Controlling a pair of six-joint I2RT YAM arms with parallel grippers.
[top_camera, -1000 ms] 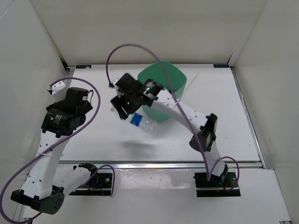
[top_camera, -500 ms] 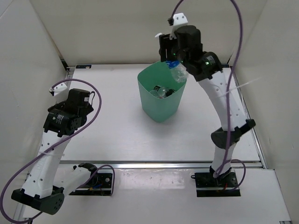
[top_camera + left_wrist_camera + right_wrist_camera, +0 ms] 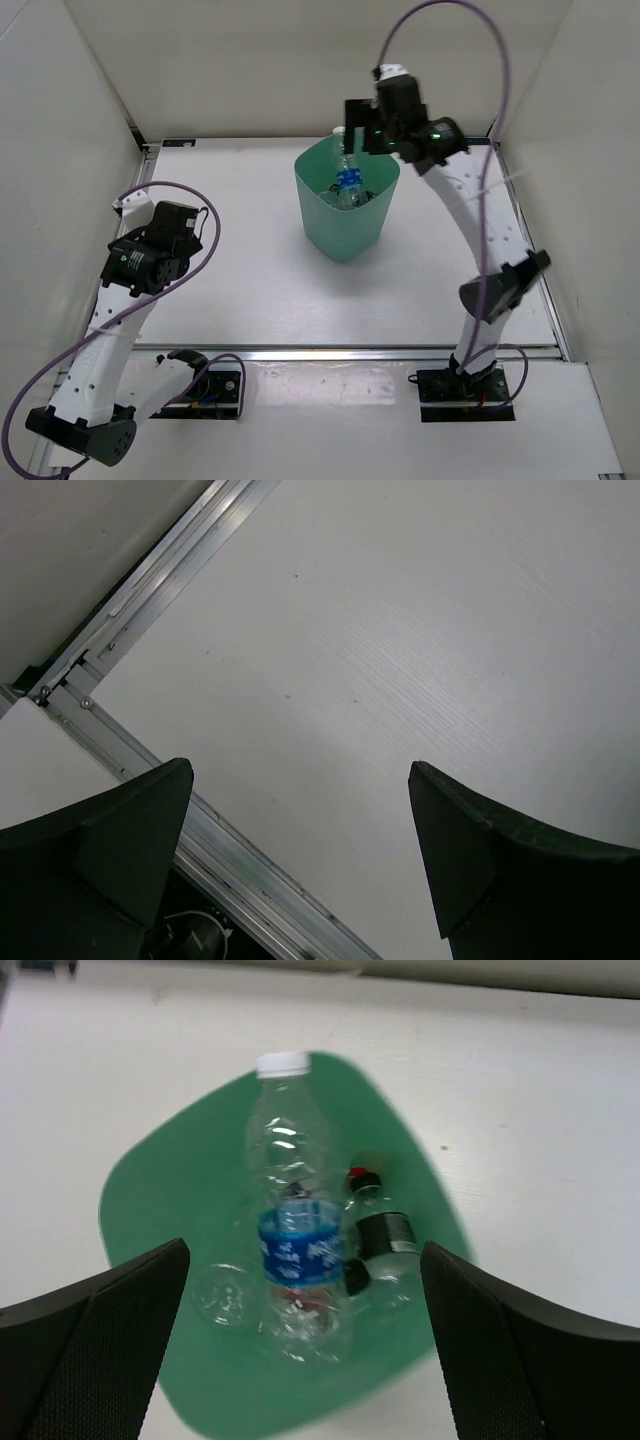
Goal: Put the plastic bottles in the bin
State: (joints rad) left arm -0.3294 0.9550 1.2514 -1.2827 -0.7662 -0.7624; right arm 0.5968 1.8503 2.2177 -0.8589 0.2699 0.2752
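Note:
The mint-green bin (image 3: 345, 232) stands at the table's far middle. My right gripper (image 3: 364, 138) hangs over its far rim, jaws wide open and holding nothing. In the right wrist view the right gripper (image 3: 305, 1255) looks at a slant into the bin (image 3: 150, 1210). The blue-labelled bottle (image 3: 295, 1245) is free inside it, white cap toward the far rim, and shows in the top view too as the blue-labelled bottle (image 3: 347, 183). Beside it lie a black-labelled bottle (image 3: 383, 1232) and a clear unlabelled one (image 3: 224, 1295). My left gripper (image 3: 300, 780) is open over bare table.
An aluminium rail (image 3: 200, 830) runs along the table's near edge under my left gripper (image 3: 142, 262). White walls close in the table on the left, back and right. Purple cables loop above both arms.
My right arm carried the blue-labelled bottle from left of the bin up over it, then opened, and the bottle dropped inside. The left arm shifted only slightly.

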